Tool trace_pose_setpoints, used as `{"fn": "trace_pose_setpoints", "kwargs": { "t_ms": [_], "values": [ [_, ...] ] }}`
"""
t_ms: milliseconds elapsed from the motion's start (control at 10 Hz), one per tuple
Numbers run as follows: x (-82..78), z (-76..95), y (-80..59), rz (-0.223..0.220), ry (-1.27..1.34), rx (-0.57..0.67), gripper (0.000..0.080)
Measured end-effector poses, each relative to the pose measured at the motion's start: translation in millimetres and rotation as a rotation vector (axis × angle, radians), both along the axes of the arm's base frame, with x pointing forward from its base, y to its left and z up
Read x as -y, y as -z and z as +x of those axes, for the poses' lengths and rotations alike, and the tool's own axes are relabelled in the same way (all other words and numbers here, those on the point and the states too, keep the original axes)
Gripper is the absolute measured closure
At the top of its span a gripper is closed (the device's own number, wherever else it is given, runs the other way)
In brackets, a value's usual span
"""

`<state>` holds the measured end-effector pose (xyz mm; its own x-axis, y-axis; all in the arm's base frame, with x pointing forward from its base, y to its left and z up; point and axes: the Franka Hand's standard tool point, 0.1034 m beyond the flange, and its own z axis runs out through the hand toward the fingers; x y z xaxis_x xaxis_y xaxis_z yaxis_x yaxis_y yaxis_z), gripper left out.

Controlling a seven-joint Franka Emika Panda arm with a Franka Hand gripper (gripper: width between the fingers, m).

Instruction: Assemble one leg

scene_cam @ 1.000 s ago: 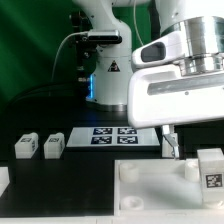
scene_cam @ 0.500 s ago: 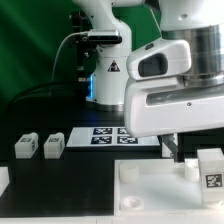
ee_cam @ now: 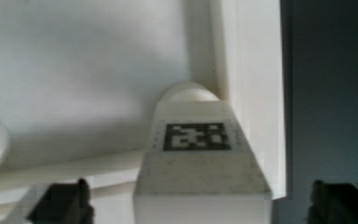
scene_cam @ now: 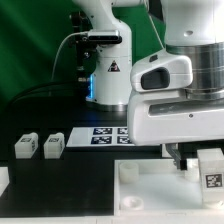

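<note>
A leg (scene_cam: 211, 170), a small white chunky block with a tag on its face, stands on the large white panel (scene_cam: 150, 190) at the exterior view's right. My gripper (scene_cam: 186, 157) hangs low just beside and above it, partly hidden by the arm's white body. In the wrist view the same leg (ee_cam: 197, 140) stands between my dark fingertips (ee_cam: 62, 202), with a gap on each side. The gripper (ee_cam: 202, 205) is open and holds nothing. Two more legs (scene_cam: 25, 146) (scene_cam: 53, 145) stand side by side on the black table at the exterior view's left.
The marker board (scene_cam: 108, 135) lies flat behind the middle of the table. A white part (scene_cam: 3, 181) shows at the left edge. The arm's base (scene_cam: 105, 70) and cables stand at the back before a green backdrop.
The arm has moved toward the exterior view's right and down, bringing the gripper close over the leg on the panel. The other parts have not moved.
</note>
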<state>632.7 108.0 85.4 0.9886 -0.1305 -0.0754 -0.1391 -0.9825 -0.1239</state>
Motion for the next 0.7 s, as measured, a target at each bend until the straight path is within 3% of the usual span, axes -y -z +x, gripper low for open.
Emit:
{"fn": "trace_pose_setpoints", "kwargs": {
  "t_ms": [200, 700],
  "values": [
    [0.3, 0.2, -0.1, -0.002, 0.032, -0.004, 0.051],
    [-0.9, 0.1, 0.4, -0.02, 0.414, -0.053, 0.0509]
  ]
}}
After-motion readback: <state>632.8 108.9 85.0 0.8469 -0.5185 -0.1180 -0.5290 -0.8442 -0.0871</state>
